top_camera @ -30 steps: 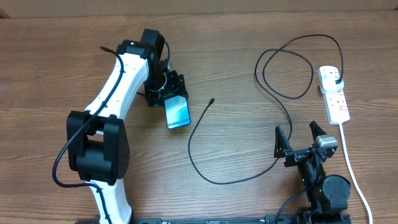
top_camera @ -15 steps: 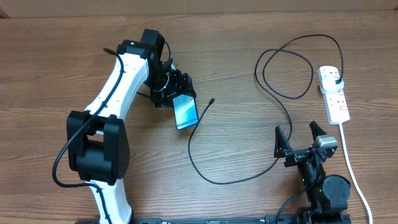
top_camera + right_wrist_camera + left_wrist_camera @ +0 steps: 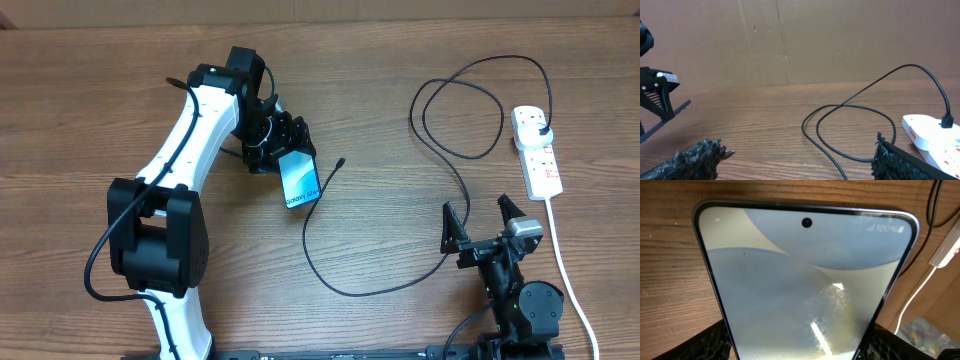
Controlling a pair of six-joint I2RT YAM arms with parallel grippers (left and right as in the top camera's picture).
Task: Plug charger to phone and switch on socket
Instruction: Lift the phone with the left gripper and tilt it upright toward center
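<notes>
My left gripper (image 3: 288, 152) is shut on the phone (image 3: 299, 180), whose light blue screen faces up and fills the left wrist view (image 3: 805, 280), a black finger (image 3: 707, 345) against each long edge. The charger's thin black cable (image 3: 372, 293) snakes across the table. Its connector tip (image 3: 341, 161) lies just right of the phone, apart from it, and also shows in the right wrist view (image 3: 730, 153). The black plug (image 3: 541, 130) sits in the white socket (image 3: 536, 150) at the far right. My right gripper (image 3: 484, 222) stands open and empty near the front edge.
The socket's thick white cord (image 3: 562, 255) runs down the right side past my right arm. Cable loops (image 3: 850, 107) lie ahead of the right gripper, with the socket (image 3: 932, 131) to its right. A brown cardboard wall (image 3: 790, 40) stands behind the table.
The left gripper has carried the phone right toward the connector tip and turned it slightly; most of that shift came early. The right arm has not moved.
</notes>
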